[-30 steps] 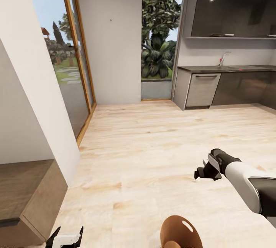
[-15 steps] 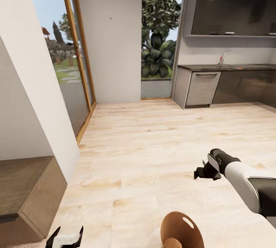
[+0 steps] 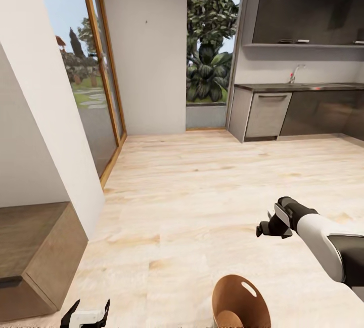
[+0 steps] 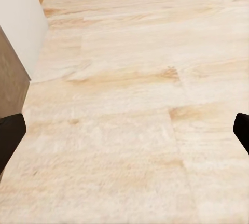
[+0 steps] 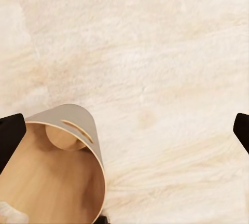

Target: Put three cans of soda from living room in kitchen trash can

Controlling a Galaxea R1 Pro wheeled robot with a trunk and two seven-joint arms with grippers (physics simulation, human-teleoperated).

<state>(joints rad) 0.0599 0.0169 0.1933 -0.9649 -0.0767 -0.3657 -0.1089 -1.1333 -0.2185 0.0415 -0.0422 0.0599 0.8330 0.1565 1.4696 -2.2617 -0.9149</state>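
Note:
The tash can (image 3: 240, 301) stands on the pale wood kitchen floor close in front of me, brown inside, with an oval hand slot near its rim. My right gripper (image 3: 263, 229) hangs open above the can and a little to its right. The right wrist view looks down past the open right gripper (image 5: 124, 130) at the tash can (image 5: 62, 172) and its grey outer wall. At my lower left, my left gripper (image 3: 91, 301) is open over bare floor, and the left wrist view shows nothing between the spread fingers of the left gripper (image 4: 124, 136). The cans of soda are out of view.
A low wood-topped cabinet (image 3: 35, 252) and a white wall corner (image 3: 45, 140) stand close on the left. Dark cabinets (image 3: 318, 113), a countertop (image 3: 298, 86) with a chrome tap (image 3: 294, 72) and a steel appliance front (image 3: 267, 115) line the far right. Wood floor (image 3: 202, 186) stretches ahead.
The whole head picture has shifted up slightly, so the camera has moved and more of the tash can shows. Both arms keep their pose.

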